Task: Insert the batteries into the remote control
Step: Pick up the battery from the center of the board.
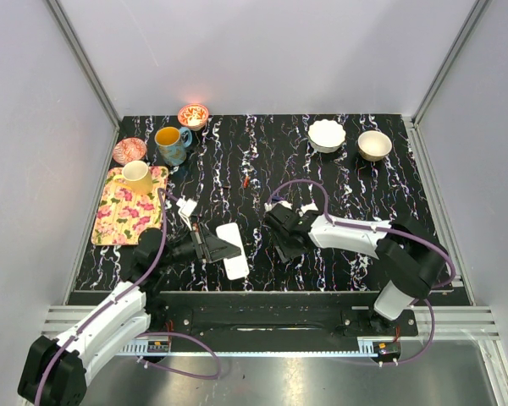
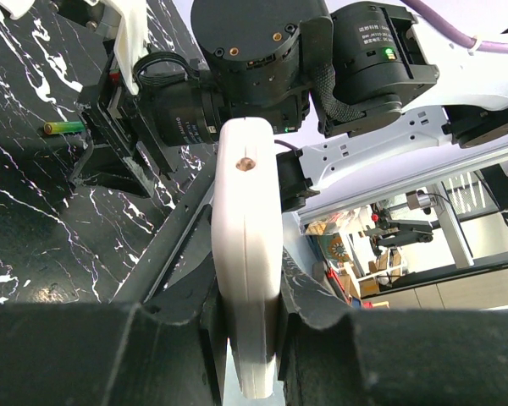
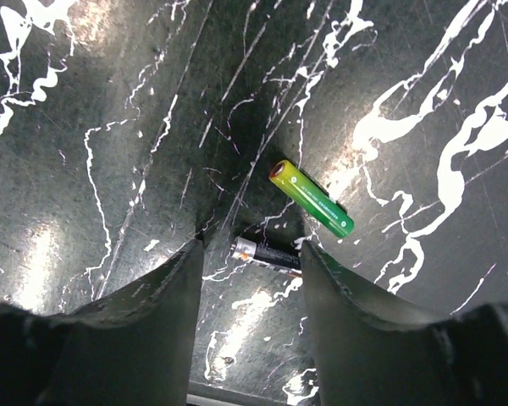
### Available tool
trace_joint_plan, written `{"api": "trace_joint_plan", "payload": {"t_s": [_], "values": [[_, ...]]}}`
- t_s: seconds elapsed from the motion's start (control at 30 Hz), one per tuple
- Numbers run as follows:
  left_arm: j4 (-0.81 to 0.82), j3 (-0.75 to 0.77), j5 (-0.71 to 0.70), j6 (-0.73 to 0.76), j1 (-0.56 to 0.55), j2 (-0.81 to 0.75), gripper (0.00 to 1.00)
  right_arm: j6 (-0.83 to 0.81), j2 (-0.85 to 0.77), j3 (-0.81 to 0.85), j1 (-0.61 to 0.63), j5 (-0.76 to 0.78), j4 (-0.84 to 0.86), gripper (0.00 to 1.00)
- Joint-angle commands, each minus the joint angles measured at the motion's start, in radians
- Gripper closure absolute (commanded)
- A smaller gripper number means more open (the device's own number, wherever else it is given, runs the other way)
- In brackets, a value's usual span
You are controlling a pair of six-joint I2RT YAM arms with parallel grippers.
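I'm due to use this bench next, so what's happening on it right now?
Two robot arms are partway through loading batteries into a remote. The left gripper is shut on the white remote control, holding it edge-on. The right gripper is open, low over the black marbled table, where two loose batteries lie: a green battery just beyond its fingers and a dark battery between them. Neither battery has been picked up yet.

No legible text or labels
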Motion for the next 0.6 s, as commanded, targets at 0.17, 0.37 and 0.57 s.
{"api": "trace_joint_plan", "payload": {"t_s": [0.17,0.37,0.57], "values": [[0.056,-0.005,-0.008,-0.003,0.005,-0.019,1.00,0.142,-0.074,0.017,0.008,0.084,-0.051,0.38],[0.061,-0.005,0.002,-0.004,0.005,-0.022,1.00,0.214,-0.051,0.001,0.008,0.072,-0.049,0.37],[0.058,-0.005,0.008,-0.001,0.004,-0.027,1.00,0.252,-0.022,0.007,0.007,0.084,-0.063,0.36]]}}
